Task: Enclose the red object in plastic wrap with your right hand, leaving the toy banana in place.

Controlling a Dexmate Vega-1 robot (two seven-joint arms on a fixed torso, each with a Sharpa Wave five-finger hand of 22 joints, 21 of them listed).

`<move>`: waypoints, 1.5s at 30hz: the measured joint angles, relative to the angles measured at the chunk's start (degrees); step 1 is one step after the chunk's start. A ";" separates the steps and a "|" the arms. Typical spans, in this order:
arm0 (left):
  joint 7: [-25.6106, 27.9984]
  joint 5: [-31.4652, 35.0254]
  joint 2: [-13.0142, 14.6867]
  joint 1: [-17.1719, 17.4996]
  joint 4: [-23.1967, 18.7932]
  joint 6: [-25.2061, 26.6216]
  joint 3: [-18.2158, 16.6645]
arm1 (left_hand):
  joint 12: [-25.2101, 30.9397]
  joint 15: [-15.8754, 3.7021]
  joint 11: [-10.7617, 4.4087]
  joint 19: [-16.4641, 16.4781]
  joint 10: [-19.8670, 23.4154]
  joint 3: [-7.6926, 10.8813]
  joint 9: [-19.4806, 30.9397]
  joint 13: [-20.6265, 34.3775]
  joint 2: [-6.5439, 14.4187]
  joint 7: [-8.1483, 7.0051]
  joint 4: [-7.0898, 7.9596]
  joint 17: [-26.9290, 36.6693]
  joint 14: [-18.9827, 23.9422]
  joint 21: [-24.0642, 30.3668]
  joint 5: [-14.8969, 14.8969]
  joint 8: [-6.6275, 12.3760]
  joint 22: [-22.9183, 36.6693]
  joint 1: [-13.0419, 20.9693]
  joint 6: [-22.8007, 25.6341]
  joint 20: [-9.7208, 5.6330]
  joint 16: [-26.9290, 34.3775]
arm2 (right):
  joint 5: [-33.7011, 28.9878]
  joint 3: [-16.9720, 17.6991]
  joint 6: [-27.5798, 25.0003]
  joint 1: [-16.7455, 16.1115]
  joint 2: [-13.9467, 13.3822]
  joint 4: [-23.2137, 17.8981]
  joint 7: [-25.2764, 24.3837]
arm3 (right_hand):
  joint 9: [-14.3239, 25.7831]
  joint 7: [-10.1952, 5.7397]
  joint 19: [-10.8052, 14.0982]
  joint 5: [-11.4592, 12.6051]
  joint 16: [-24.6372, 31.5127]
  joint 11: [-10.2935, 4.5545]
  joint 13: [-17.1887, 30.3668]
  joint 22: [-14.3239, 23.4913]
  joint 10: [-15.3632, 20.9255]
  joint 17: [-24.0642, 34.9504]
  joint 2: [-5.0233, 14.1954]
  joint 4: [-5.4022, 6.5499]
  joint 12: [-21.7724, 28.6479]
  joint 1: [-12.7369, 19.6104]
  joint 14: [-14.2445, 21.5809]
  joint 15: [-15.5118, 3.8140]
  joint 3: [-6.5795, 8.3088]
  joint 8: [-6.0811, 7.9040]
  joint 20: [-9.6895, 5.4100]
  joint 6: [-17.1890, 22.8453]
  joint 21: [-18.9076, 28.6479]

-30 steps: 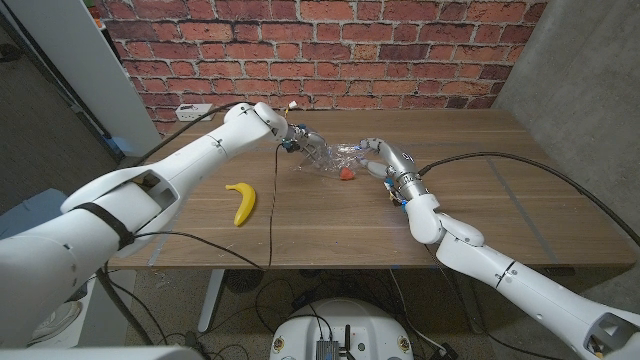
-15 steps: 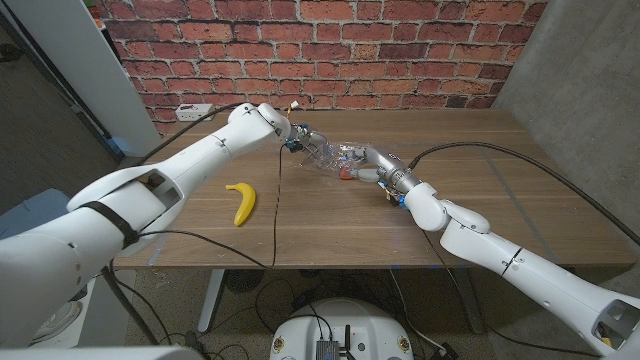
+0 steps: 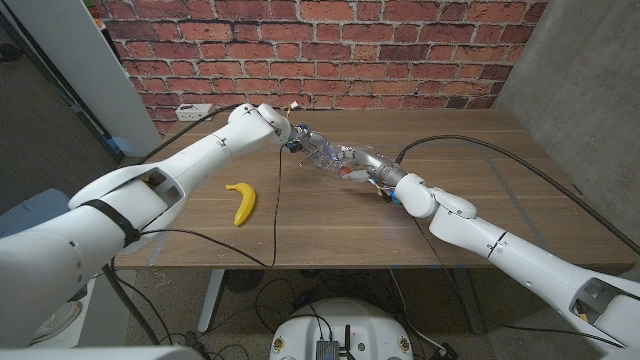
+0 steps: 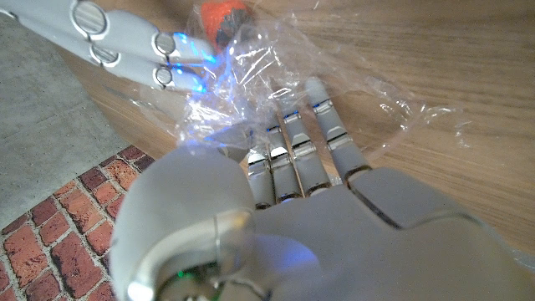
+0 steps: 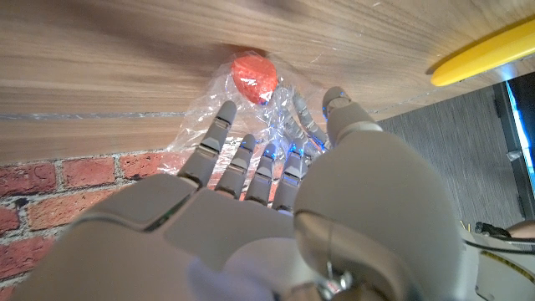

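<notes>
The red object (image 3: 347, 173) lies on the table under the edge of a crumpled sheet of clear plastic wrap (image 3: 330, 156); it also shows as a red lump (image 5: 253, 77) (image 4: 221, 18). My right hand (image 3: 366, 163) reaches into the wrap (image 5: 276, 113) just short of the red object, with the film caught between thumb and fingers. Its fingertips (image 4: 180, 58) touch the raised film (image 4: 251, 67). My left hand (image 3: 298, 139) holds the wrap's far end just above the table with partly closed fingers (image 4: 292, 150). The toy banana (image 3: 240, 202) (image 5: 485, 50) lies apart on my left.
A black cable (image 3: 276, 200) hangs from the left arm and crosses the table beside the banana. Another cable (image 3: 480, 150) arcs over the right side. A white power strip (image 3: 190, 111) sits at the back left, by the brick wall.
My right hand has slid left along the table, into the wrap and up to the red object, and its forearm has dropped lower. The left hand and banana stay put.
</notes>
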 measured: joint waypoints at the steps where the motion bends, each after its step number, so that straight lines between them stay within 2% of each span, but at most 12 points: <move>1: -0.05 -0.29 0.07 0.00 0.03 -0.11 -0.06 | -0.06 0.00 0.00 -0.02 0.00 0.00 -0.01 0.00 -0.13 0.17 0.00 0.00 0.00 0.00 0.00 0.00 0.00 -0.12 -0.17 0.02 0.00 | -0.24 -0.79 -0.19 1.23 0.71 1.12 0.51 | 0.00 -0.09 -0.17 0.00 0.00 0.00 -0.02 0.00 -0.37 -0.11 0.00 -0.02 0.00 0.00 -0.14 -0.11 -0.02 0.00 0.17 -0.51 -0.37; 7: -0.12 -0.72 0.29 0.22 0.06 -0.33 -0.39 | -0.66 0.85 0.55 -2.28 -0.55 0.11 -0.64 0.40 0.16 1.17 0.15 0.45 -0.36 0.44 -0.15 -0.77 -0.15 -1.47 -1.84 1.55 -0.19 | -0.85 -1.97 -0.78 2.98 1.74 2.86 2.00 | 0.00 -0.20 -1.10 0.00 -0.37 0.03 -0.29 0.00 -2.13 -0.53 0.01 0.00 0.00 -0.01 -2.49 -0.04 -0.48 -0.21 0.49 -2.43 -1.10; 10: -0.31 -1.22 0.52 0.49 0.06 -0.39 -0.87 | -1.51 2.15 0.92 -7.72 -2.66 -2.09 -3.08 0.98 -0.94 0.46 1.96 0.80 -2.40 -0.28 -1.29 -5.81 -0.41 -5.47 -9.48 3.35 -1.06 | -1.24 -2.73 -1.28 4.18 2.42 3.90 2.97 | 0.00 -0.40 -1.70 0.00 -0.37 0.16 -0.53 0.01 -2.60 -0.53 0.39 0.24 0.00 -0.38 -2.91 -0.01 -0.72 -0.21 0.48 -3.05 -1.48; 14: -0.58 -2.29 0.98 0.98 -0.26 -0.41 -1.61 | -1.70 2.88 1.23 -12.10 -4.77 -4.80 -6.96 1.29 -2.73 -1.71 2.21 0.74 -4.58 -0.74 -2.24 -13.64 -0.98 -9.04 -20.01 4.46 -1.69 | -1.66 -4.02 -1.97 5.97 3.36 5.49 4.32 | -0.28 -0.70 -2.01 0.00 -0.37 -0.15 -0.53 0.01 -2.91 -0.80 0.38 0.31 0.00 -0.84 -3.08 0.16 -0.79 -0.21 0.79 -3.35 -1.91; 19: -0.06 -3.49 1.98 2.14 -1.79 -0.68 -2.86 | -3.33 4.68 2.26 -15.99 -10.30 -7.69 -11.03 1.32 -4.09 -2.61 2.03 0.80 -10.56 -1.94 -3.17 -19.71 -1.69 -12.51 -27.39 5.29 -3.15 | -2.09 -5.50 -2.76 7.96 4.43 7.45 5.79 | -0.28 -0.39 -2.01 0.00 -0.37 0.16 -0.53 0.01 -3.21 -0.80 0.61 0.47 0.00 -1.06 -3.38 -0.15 -0.95 -0.21 0.79 -3.66 -1.92; 22: 0.93 -3.94 2.70 3.00 -3.08 -0.99 -3.61 | -4.27 6.09 2.71 -19.18 -16.07 -9.41 -13.65 1.20 -4.71 -3.22 1.23 0.80 -17.21 -3.13 -3.45 -21.78 -2.15 -14.19 -30.26 5.24 -3.92 | -2.29 -6.24 -3.09 8.93 4.96 8.39 6.41 | -0.28 -0.39 -2.01 0.00 -0.21 0.16 -0.53 0.01 -3.21 -0.80 0.84 0.71 0.00 -1.29 -3.38 -0.15 -1.19 -0.21 0.79 -3.66 -1.92; 29: 5.46 -4.24 5.17 7.03 -9.07 -2.17 -6.38 | -4.27 7.99 2.78 -28.58 -27.24 -12.41 -18.43 0.08 -5.54 -5.41 -0.46 0.37 -29.98 -7.11 -3.45 -22.46 -2.53 -16.70 -36.53 5.79 -4.00 | -2.86 -7.55 -4.06 10.51 5.81 9.97 7.72 | -0.28 -0.39 -2.00 0.00 -0.10 0.16 -0.79 0.02 -3.21 -0.79 0.91 0.87 0.00 -1.83 -3.38 -0.14 -1.35 0.04 0.79 -3.66 -2.08; 34: 13.26 -3.05 6.86 11.62 -14.34 -5.54 -9.13 | -4.27 8.01 2.15 -32.43 -32.55 -13.57 -20.66 -0.59 -5.76 -7.09 -0.89 0.10 -34.85 -8.82 -3.45 -22.66 -2.80 -18.42 -40.70 6.12 -4.00 | -3.12 -8.56 -4.57 11.63 6.39 11.14 8.35 | -0.27 -1.07 -2.00 0.41 0.35 0.02 -0.79 0.04 -3.07 -0.79 2.46 1.10 0.25 -2.88 -3.38 -0.14 -1.12 0.47 0.78 -2.97 -2.37; 37: 14.02 -2.90 7.57 14.28 -16.71 -5.95 -10.65 | -4.27 7.70 1.73 -33.66 -35.25 -13.98 -21.66 -0.93 -5.64 -8.02 -1.31 0.11 -36.99 -9.46 -3.45 -22.90 -2.80 -19.03 -42.64 6.08 -4.00 | -3.15 -8.63 -4.73 11.70 6.44 11.23 8.57 | -0.27 -1.33 -1.98 0.41 0.79 -0.16 -1.00 0.04 -2.87 -0.76 3.77 1.61 0.46 -3.21 -3.38 -0.14 -1.14 0.68 0.37 -2.71 -2.37; 40: 21.66 -1.11 8.12 16.83 -18.78 -10.95 -12.12 | -4.27 7.27 1.22 -34.65 -36.87 -14.16 -22.38 -1.23 -5.34 -8.63 -1.49 -0.16 -38.41 -10.00 -3.45 -22.90 -2.80 -19.33 -43.61 6.31 -4.00 | -2.92 -9.14 -4.74 12.51 6.91 12.22 8.94 | -0.27 -1.33 -2.09 0.41 1.00 0.06 -1.06 0.05 -2.66 -0.63 5.16 3.07 0.46 -4.59 -3.37 -0.14 -2.03 0.68 0.25 -2.71 -2.91; 43: 21.66 -1.11 8.56 19.39 -20.51 -10.95 -13.78 | -4.27 7.56 1.22 -35.12 -37.47 -14.28 -22.64 -1.24 -5.34 -8.63 -1.61 -0.16 -38.73 -10.15 -3.45 -22.90 -2.80 -19.33 -43.61 6.23 -4.00 | -2.27 -9.14 -4.45 12.51 6.91 12.22 9.52 | -0.27 -1.33 -2.64 0.38 1.13 0.52 -1.17 0.04 -2.72 -0.63 4.75 4.96 0.46 -8.60 -3.66 0.10 -3.85 0.82 0.65 -2.27 -3.82; 45: 27.73 0.04 8.79 20.78 -21.47 -14.76 -14.76 | -4.27 7.56 0.97 -35.12 -37.72 -14.28 -22.78 -1.24 -5.34 -8.34 -1.61 -0.16 -38.73 -10.15 -3.45 -22.90 -2.80 -19.33 -43.91 6.23 -4.00 | -1.87 -9.38 -4.16 13.35 7.25 13.40 9.92 | -0.27 -1.64 -3.29 0.17 1.13 1.12 -1.32 -0.02 -2.91 -0.63 4.06 6.30 0.69 -11.56 -4.10 -0.04 -5.20 0.90 0.99 -1.97 -4.38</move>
